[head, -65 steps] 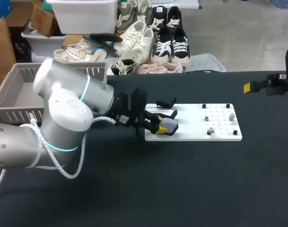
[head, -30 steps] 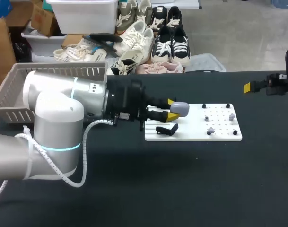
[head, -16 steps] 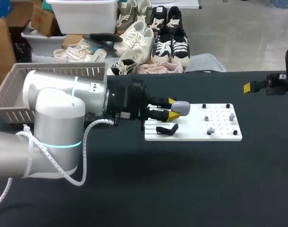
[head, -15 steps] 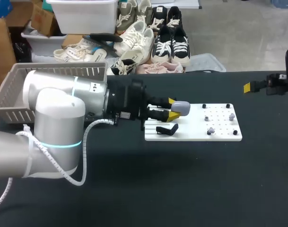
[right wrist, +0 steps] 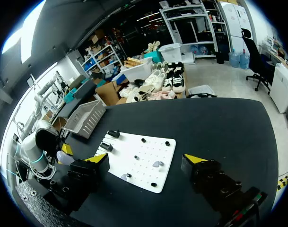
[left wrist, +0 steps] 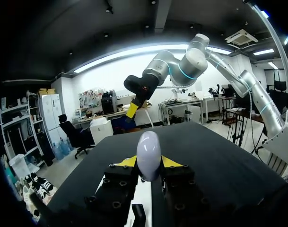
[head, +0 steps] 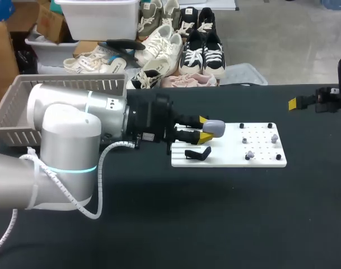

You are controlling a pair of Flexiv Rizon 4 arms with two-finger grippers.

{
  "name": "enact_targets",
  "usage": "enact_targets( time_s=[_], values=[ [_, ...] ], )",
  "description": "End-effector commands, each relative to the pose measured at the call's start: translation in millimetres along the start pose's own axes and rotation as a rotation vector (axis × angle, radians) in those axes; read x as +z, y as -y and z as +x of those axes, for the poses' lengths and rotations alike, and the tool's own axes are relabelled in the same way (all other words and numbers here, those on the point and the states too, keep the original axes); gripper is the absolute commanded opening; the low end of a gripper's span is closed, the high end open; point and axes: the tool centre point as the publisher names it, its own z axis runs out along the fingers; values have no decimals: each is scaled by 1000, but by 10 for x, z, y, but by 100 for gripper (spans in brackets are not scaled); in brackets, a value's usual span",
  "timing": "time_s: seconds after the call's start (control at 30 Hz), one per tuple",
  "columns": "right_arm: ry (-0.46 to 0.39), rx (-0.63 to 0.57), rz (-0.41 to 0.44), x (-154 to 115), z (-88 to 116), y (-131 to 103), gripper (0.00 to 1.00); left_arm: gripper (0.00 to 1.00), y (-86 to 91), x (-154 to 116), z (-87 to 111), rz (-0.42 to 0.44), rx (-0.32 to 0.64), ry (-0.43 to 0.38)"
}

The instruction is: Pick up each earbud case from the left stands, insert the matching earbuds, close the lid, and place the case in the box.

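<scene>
Over the left part of the white peg board [head: 229, 156], my left gripper [head: 204, 129] lies level, fingers pointing toward the right side of the table. It is clamped on a lavender earbud case [head: 214, 128], one yellow tip on each side. In the left wrist view the case [left wrist: 148, 152] stands upright between the two tips of the gripper [left wrist: 149, 163], both touching it, lid closed. The case is held off the board, above and just beyond a black stand [head: 197, 153] that sits on the board's near-left area.

On the right part of the board, two small lavender earbuds [head: 274, 137] [head: 250, 154] rest among black pegs, apart from each other. The right wrist view shows the same pair [right wrist: 156, 163] [right wrist: 125, 177] on the board [right wrist: 129, 151], and two black stands [right wrist: 113, 134] [right wrist: 106, 146] at its far end.

My right gripper [head: 304, 102] is at the table's far right edge, well apart from the board. Its fingers are spread wide with nothing between them [right wrist: 144, 163].

The grey slatted basket [head: 69, 83] stands at the table's far left corner, behind the left arm.
</scene>
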Motion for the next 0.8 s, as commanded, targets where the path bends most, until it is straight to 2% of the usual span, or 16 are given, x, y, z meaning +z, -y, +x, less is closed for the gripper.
enact_targets(
  time_s=[0.03,0.2,0.43,0.8],
  values=[
    [0,0,0,0,0,0,100,0,7,0,5,-3,1,3],
    [0,0,0,0,0,0,100,0,7,0,5,-3,1,3],
    [0,0,0,0,0,0,100,0,-35,204,-3,16,-11,57],
    [0,0,0,0,0,0,100,0,-5,337,68,30,-30,58]
  ],
)
